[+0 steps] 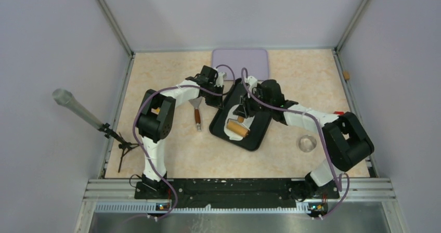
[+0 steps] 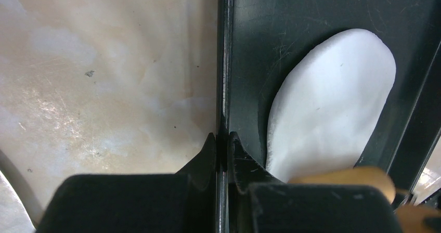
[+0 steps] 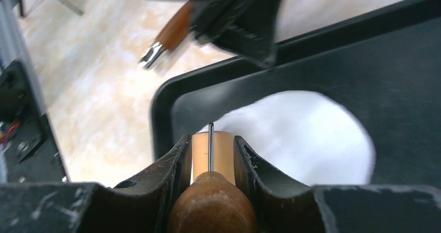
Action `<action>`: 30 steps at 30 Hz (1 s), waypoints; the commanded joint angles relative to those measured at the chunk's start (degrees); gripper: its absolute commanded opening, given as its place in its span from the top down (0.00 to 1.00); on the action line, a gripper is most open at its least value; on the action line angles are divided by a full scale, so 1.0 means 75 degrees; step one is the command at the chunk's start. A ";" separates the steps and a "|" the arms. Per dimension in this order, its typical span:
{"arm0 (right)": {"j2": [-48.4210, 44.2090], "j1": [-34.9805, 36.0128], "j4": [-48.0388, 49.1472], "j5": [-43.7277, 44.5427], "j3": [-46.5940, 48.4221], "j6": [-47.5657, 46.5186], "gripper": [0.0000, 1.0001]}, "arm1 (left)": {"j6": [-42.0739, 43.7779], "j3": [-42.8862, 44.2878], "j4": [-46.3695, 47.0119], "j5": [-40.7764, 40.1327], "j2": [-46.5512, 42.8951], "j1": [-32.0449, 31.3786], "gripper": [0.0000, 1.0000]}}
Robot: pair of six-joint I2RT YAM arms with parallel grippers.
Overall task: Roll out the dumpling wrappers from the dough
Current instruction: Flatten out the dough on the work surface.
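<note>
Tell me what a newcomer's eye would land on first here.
The white flattened dough glares against the black tray at mid-table. The right arm's fingers grip a wooden roller on it, while the left arm's fingers pinch the tray's rim.

White shells, chunky black joints — the left arm (image 1: 179, 92) and right arm (image 1: 308, 117) each trailed a looping purple cable (image 1: 135, 125); their jaws were matte black.

Open table (image 1: 177, 157) lies in front of the tray (image 1: 258, 133). A scraper (image 1: 197, 114) lies just left of it, a glass dish (image 1: 307, 142) near its right, a purple board (image 1: 240, 61) behind. The right arm (image 1: 304, 116), roller (image 1: 238, 129) and dough (image 1: 230, 123) crowd the tray's front half, the left arm its left rim.
</note>
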 commanded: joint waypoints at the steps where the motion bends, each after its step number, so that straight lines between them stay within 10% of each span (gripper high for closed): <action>1: 0.0420 0.0544 -0.1535 -0.0036 -0.0847 -0.0454 1.00 | 0.0014 -0.0171 0.0049 -0.0883 0.0143 0.0250 1.00; 18: 0.0103 -0.1003 -0.0848 0.2070 -0.0225 0.0019 1.00 | 0.0058 -0.0146 0.0013 -0.0936 0.0083 0.0262 1.00; 30: 0.0357 0.0332 -0.1335 0.2116 -0.0994 0.0295 1.00 | 0.0116 -0.0148 0.0041 -0.1057 0.0006 0.0274 1.00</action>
